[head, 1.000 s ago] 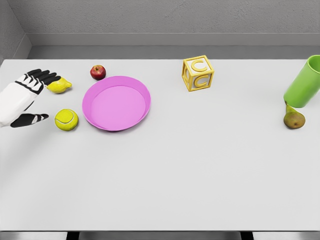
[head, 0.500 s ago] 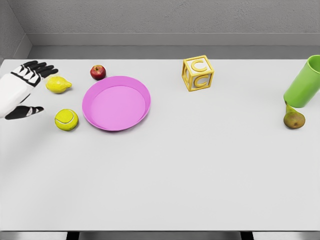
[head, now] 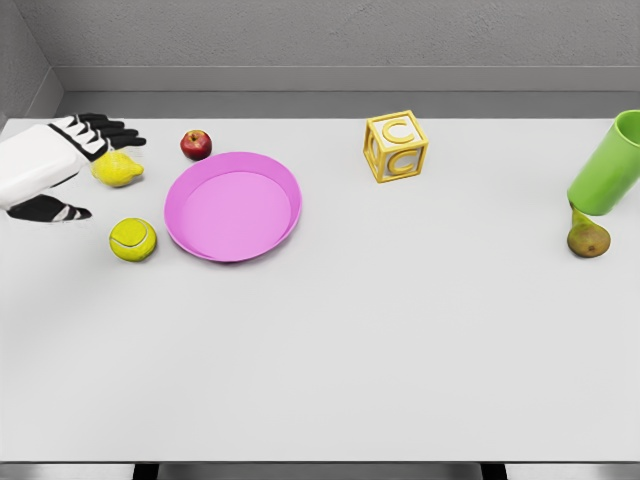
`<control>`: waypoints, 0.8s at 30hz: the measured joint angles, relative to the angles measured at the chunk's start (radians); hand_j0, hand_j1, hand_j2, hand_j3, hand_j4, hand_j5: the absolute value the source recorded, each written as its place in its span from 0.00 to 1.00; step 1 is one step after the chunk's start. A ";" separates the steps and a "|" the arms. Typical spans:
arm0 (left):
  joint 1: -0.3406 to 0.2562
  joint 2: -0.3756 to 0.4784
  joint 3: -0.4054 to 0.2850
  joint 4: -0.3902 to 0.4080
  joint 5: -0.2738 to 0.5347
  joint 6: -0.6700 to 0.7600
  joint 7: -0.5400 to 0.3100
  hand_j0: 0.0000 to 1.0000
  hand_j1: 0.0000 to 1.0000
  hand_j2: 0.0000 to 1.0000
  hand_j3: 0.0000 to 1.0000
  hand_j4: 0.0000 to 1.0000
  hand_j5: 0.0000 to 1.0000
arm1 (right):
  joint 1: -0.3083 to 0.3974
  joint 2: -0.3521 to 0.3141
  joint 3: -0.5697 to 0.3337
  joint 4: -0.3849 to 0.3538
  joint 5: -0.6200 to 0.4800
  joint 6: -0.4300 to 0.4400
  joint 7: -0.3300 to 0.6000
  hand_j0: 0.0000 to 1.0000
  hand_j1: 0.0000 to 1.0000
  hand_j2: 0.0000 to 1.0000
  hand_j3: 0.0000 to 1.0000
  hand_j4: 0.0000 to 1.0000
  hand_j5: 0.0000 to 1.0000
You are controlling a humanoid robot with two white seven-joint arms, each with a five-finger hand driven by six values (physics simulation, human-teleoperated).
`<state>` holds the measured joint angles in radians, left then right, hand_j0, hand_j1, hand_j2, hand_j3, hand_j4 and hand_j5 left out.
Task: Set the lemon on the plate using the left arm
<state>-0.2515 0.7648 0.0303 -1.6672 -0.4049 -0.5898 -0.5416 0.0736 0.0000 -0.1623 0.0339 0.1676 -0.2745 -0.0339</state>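
The surface (head: 330, 350) is plain white and backed by a grey wall (head: 330, 35). Near its far left corner the lemon (head: 117, 169) lies on the surface, beside the pink plate (head: 233, 206). The left hand (head: 55, 165) is released, fingers (head: 110, 130) spread above the lemon, grasping nothing.

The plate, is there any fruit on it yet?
No, the pink plate holds nothing; the lemon lies on the table beside it.

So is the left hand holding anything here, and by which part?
Nothing is held. The left hand is open, fingers spread over the lemon, not closed around it.
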 measured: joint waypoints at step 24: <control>-0.282 -0.007 -0.298 0.137 0.025 0.316 -0.023 0.96 0.96 0.96 0.96 0.96 0.96 | 0.000 0.000 0.000 0.000 0.000 0.000 0.000 1.00 1.00 1.00 1.00 1.00 1.00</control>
<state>-0.5338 0.7577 -0.2679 -1.5297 -0.3801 -0.2735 -0.5645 0.0736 0.0000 -0.1623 0.0339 0.1676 -0.2745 -0.0339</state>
